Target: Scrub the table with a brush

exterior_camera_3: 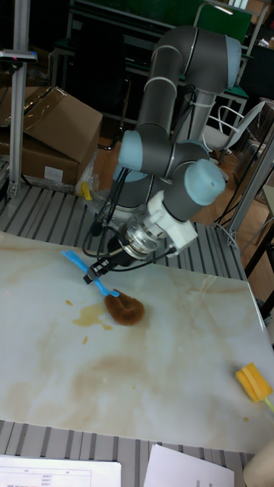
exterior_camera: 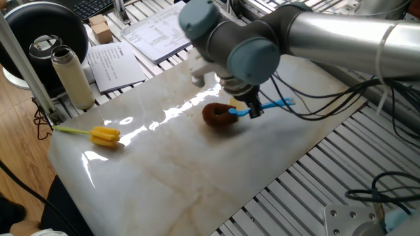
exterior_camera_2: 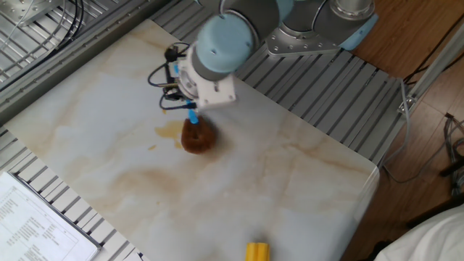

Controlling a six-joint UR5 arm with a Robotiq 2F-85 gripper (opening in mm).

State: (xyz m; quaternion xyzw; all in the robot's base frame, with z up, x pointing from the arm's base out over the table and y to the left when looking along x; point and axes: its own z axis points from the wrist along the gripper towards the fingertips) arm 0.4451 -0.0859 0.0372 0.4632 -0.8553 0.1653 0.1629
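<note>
The brush has its round brown head (exterior_camera: 218, 115) pressed on the table (exterior_camera: 197, 174), and its light-blue handle (exterior_camera: 279, 103) slants up. My gripper (exterior_camera: 254, 111) is shut on the middle of that handle. In the other fixed view the brush head (exterior_camera_2: 197, 136) sits just right of the amber stain (exterior_camera_2: 167, 132), below the gripper (exterior_camera_2: 192, 113). The tall fixed view shows the gripper (exterior_camera_3: 101, 271) clamping the blue handle (exterior_camera_3: 76, 261) above the brush head (exterior_camera_3: 124, 309), with the stain (exterior_camera_3: 91, 319) at the head's left.
A yellow sponge-headed brush (exterior_camera: 104, 136) lies near the slab's left end. A beige bottle (exterior_camera: 72, 77), papers (exterior_camera: 167, 29) and a black round object (exterior_camera: 46, 29) stand beyond the slab on the slatted frame. Cables (exterior_camera: 341, 98) trail off the arm.
</note>
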